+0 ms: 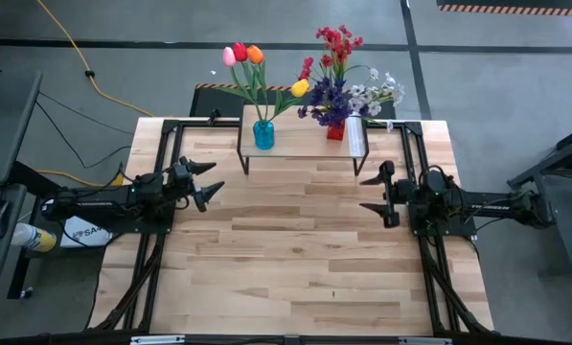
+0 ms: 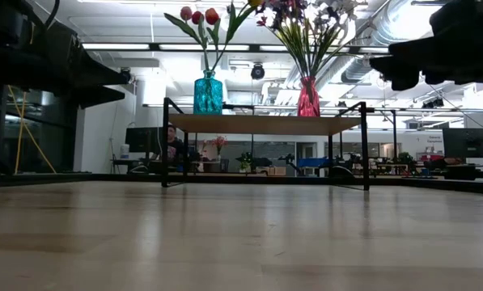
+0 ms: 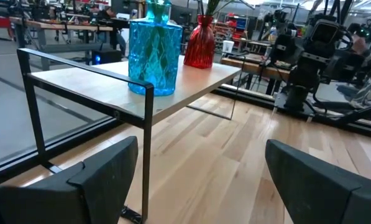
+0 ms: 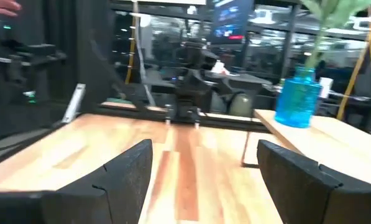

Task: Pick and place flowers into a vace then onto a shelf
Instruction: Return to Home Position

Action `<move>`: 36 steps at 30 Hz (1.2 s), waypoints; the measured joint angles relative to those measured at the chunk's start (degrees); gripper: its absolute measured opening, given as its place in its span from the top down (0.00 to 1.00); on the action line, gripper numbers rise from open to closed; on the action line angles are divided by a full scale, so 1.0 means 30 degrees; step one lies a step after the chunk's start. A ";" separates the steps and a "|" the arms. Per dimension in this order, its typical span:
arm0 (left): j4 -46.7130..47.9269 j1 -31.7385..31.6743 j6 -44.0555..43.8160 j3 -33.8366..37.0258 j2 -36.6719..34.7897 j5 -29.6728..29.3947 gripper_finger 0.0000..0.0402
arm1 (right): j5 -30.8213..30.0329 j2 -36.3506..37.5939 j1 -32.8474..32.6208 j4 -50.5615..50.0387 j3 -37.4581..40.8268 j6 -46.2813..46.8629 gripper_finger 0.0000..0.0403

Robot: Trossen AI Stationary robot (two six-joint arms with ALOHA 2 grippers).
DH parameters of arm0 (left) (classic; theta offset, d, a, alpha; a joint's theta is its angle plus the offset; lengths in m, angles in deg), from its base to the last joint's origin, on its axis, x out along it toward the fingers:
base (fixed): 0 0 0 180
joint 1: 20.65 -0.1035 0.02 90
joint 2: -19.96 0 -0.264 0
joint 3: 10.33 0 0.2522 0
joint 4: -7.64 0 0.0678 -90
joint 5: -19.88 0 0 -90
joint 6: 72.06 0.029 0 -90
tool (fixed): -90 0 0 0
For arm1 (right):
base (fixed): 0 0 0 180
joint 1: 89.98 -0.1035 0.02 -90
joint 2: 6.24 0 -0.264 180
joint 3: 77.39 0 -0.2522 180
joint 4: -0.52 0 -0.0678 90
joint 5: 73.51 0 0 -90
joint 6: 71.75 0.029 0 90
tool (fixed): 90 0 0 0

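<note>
The shelf (image 1: pixel 300 144), a light wooden top on thin black legs, stands along the middle of the worktop's (image 1: pixel 295 249) far edge. Near its left end a blue vase (image 1: pixel 263 134) stands upright holding pink, red, orange and yellow tulips (image 1: pixel 243 54), the yellow one leaning out rightward. Towards its right end a red vase (image 1: pixel 335 130) stands upright, with red, purple and white sprigs (image 1: pixel 338 91) fanning out.

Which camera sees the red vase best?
The low view: the red vase stands whole, side-on, on the shelf. The left wrist view shows it beyond the blue vase. High view: flowers mostly hide it. The right wrist view misses it.
</note>
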 joint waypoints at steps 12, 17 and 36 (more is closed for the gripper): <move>0.0000 0.0000 -0.0007 0.0000 0.0000 -0.0009 0.04 | -0.0402 0.0000 0.0000 -0.0029 0.0000 0.1712 0.31; 0.0000 0.0000 -0.0007 0.0000 0.0000 -0.0008 0.04 | -0.0402 -0.0003 0.0000 -0.0036 0.0000 0.1653 0.31; 0.0000 0.0000 -0.0015 0.0000 0.0007 -0.0015 0.04 | -0.0402 0.0000 0.0000 -0.0044 0.0000 0.1727 0.31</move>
